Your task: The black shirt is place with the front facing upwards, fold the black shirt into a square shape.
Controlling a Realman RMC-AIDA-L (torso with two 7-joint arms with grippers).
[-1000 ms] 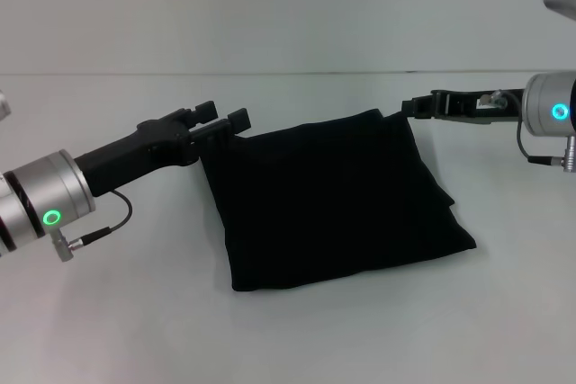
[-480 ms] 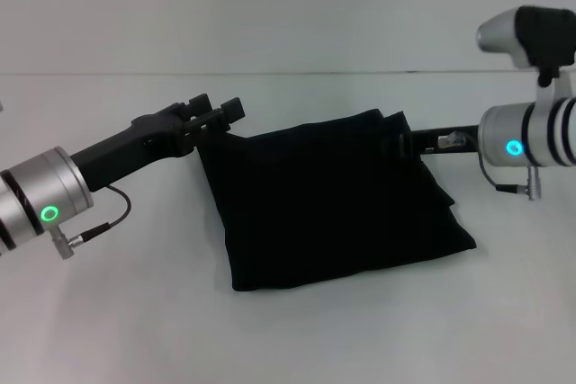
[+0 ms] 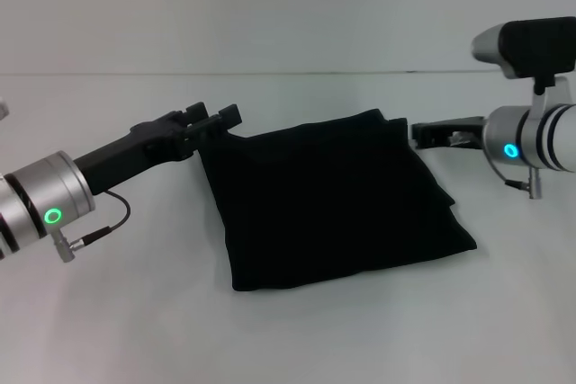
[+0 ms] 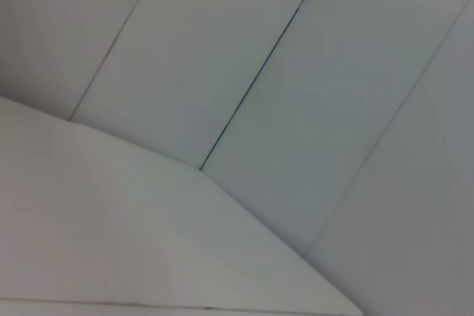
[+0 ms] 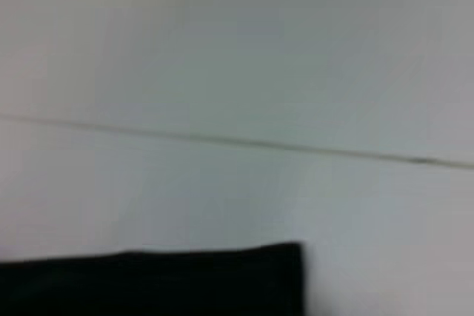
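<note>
- Black shirt (image 3: 333, 200) lies folded into a rough rectangle on the white tabletop (image 3: 135, 312), about mid-tabletop, a little toward the far edge. No lettering or label shows; only plain black cloth faces up.
- Stacked layers show along the shirt's right edge, stepped toward its near right corner.
- Left tool (image 3: 219, 120) sits at the shirt's far left corner, held well above the cloth. It's not gripping; can't tell how wide it is.
- Right tool (image 3: 430, 132) is just beside the shirt's far right corner with a sliver of tabletop between them. Fingers look close together, but I can't tell for sure.
- Nothing else lies on the tabletop around the shirt; only the two arms crowd its far corners.
- Versus half a second ago: the right tool was buried in the far right corner of the cloth and has now backed off to the right. The left tool has tilted slightly and barely moved. The shirt's outline is unchanged.
- Right wrist view: black shirt edge (image 5: 148, 283) and white tabletop, with a thin dark seam line beyond.
- Left wrist view: only pale wall panels with dark seams and the tabletop's edge.
- Room: plain pale grey wall behind the far edge.
</note>
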